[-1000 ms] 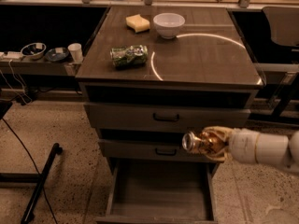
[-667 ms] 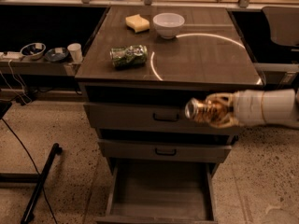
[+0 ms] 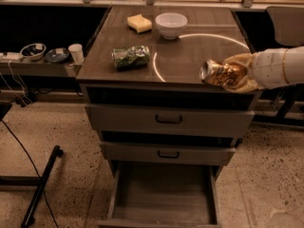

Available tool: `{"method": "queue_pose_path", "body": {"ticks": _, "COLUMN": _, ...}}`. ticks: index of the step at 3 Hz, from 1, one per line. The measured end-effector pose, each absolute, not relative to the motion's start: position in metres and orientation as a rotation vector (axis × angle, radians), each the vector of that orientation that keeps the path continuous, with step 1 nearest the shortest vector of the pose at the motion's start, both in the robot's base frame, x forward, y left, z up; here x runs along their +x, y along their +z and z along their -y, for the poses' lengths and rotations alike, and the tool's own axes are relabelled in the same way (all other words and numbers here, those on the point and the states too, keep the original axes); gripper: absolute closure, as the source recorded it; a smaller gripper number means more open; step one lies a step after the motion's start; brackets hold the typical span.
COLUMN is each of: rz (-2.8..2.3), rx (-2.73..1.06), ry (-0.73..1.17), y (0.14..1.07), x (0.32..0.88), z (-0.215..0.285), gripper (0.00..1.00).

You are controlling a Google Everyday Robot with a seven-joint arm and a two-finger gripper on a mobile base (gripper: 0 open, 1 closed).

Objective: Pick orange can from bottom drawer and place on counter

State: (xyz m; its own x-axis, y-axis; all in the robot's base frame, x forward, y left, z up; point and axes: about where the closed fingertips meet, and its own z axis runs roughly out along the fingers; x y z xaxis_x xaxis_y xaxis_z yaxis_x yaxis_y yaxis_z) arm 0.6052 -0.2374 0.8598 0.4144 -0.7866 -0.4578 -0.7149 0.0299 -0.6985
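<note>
My gripper reaches in from the right and is shut on the orange can. The can lies sideways in the grip, its silver end pointing left, at the front right edge of the counter, about level with the top. The bottom drawer is pulled open below and its wide floor shows nothing in it.
On the counter lie a green-patterned can on its side, a yellow sponge and a white bowl. A low side shelf at the left holds two bowls and a cup. The two upper drawers are closed.
My gripper has lifted the orange can from in front of the middle drawer up to the counter's front right edge.
</note>
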Motion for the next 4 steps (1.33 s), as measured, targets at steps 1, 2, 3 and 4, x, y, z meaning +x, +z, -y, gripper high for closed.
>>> {"method": "queue_pose_path", "body": {"ticks": 1, "rz": -1.326, "rx": -1.7, "ry": -0.096, "y": 0.865, "x": 0.608, "z": 0.239, "gripper": 1.0}}
{"method": "queue_pose_path", "body": {"ticks": 2, "rz": -1.382, "rx": -1.712, "ry": -0.083, "y": 0.884, "x": 0.622, "z": 0.245, "gripper": 1.0}}
{"method": "queue_pose_path", "body": {"ticks": 3, "rz": -1.524, "rx": -1.715, "ry": 0.053, "y": 0.869, "x": 0.654, "z": 0.247, "gripper": 1.0}}
{"method": "queue_pose_path", "body": {"ticks": 4, "rz": -1.7, "rx": -1.667, "ry": 0.249, "y": 0.868, "x": 0.684, "z": 0.239, "gripper": 1.0}}
